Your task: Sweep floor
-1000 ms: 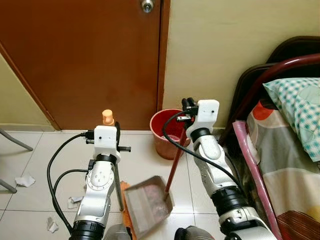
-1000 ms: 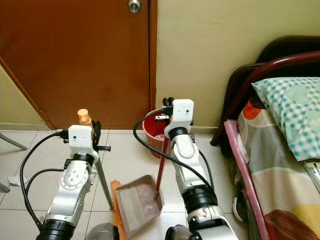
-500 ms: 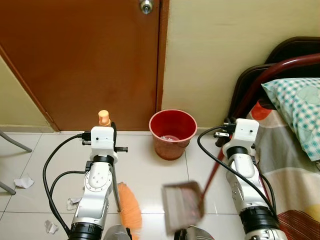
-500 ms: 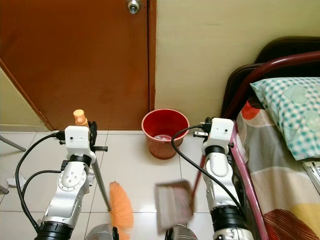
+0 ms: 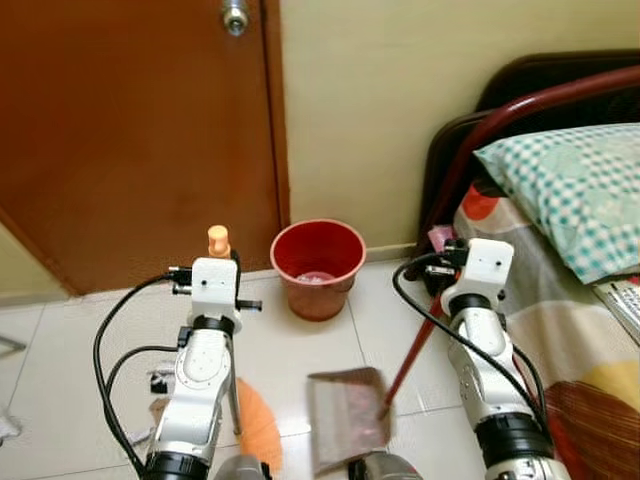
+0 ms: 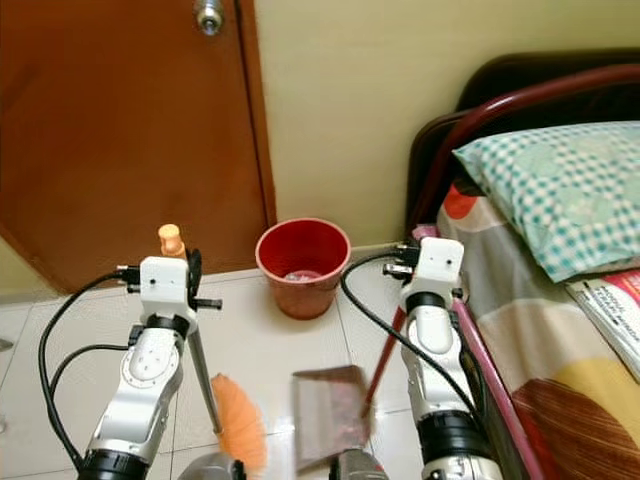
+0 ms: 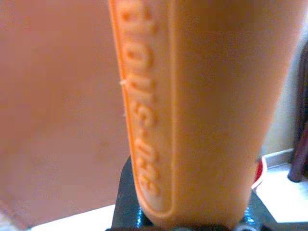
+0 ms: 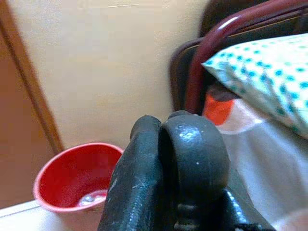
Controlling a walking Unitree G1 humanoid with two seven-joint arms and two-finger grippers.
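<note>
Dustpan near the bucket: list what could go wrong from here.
1. The dustpan hangs tilted on its red handle from the right gripper, apart from the red bucket; anything left in it could slide onto the tiles.
2. Its handle runs close beside the bed frame and might knock it.
3. The orange broom in the left gripper hangs near the dustpan; they could collide.

My head views are evenly lit and soft with blur; the dustpan [image 5: 345, 416] smears most. My left wrist view is warm, with the broom handle [image 7: 202, 110] defocused.
</note>
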